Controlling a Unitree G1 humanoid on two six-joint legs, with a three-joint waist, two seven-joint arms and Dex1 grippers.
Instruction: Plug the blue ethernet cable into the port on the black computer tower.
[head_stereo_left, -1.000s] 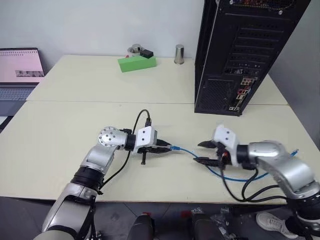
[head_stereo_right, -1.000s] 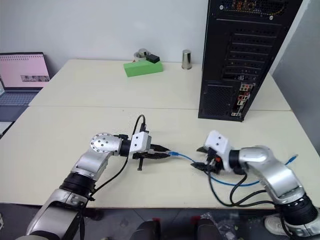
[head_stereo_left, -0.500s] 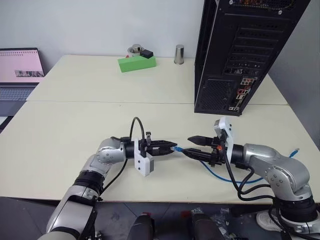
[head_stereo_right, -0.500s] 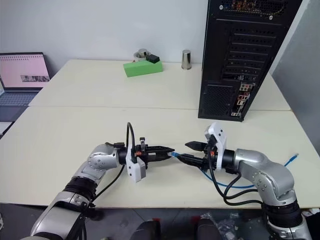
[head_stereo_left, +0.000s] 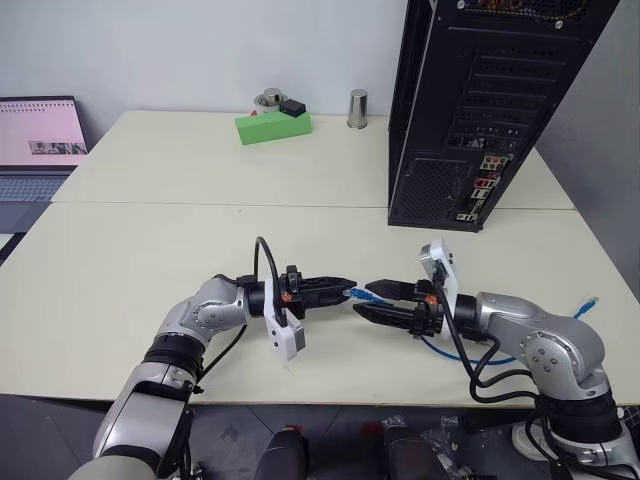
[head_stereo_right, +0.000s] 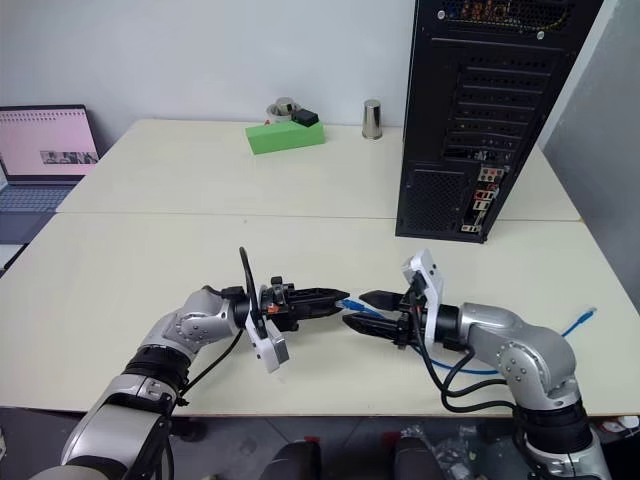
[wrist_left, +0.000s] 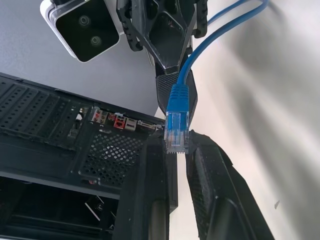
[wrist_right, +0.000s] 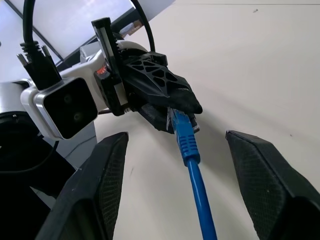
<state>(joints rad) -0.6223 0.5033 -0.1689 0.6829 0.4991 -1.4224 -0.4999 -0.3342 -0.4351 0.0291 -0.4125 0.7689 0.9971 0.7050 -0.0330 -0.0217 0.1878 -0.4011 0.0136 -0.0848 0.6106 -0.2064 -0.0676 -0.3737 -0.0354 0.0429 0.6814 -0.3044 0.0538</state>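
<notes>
Looking down through the left eye view, the blue ethernet cable (head_stereo_left: 470, 357) is held above the front of the cream table (head_stereo_left: 150, 240), its plug end pinched in the clenched left gripper (head_stereo_left: 345, 289). The rest trails back under the right arm, and its far plug (head_stereo_left: 590, 302) rests near the table's right edge. The right gripper (head_stereo_left: 372, 299) faces the left one tip to tip, its jaws parted above and below the cord just behind the plug, gripping nothing yet. The black computer tower (head_stereo_left: 480, 110) stands upright, well apart, at the back right; bare tabletop lies between, so there is open room to carry the plug over, though slack near the edge could snag.

From the right eye view, the arrangement reads the same, and the port (head_stereo_right: 481, 178) is judged to sit among the small coloured connectors low on the rear panel, too small to single out. A green box (head_stereo_right: 286, 135) and a metal cup (head_stereo_right: 372, 118) stand far from any likely path.

By the left wrist view, the clear plug (wrist_left: 175, 136) is nipped between that claw's tips, so the hold looks thin. The cord should be light and limp, the plug hard and slick, its latch probably fragile.

Over in the right wrist view, both pads (wrist_right: 107, 175) stand wide of the ribbed blue boot (wrist_right: 186, 141), likely the best place to take hold.
</notes>
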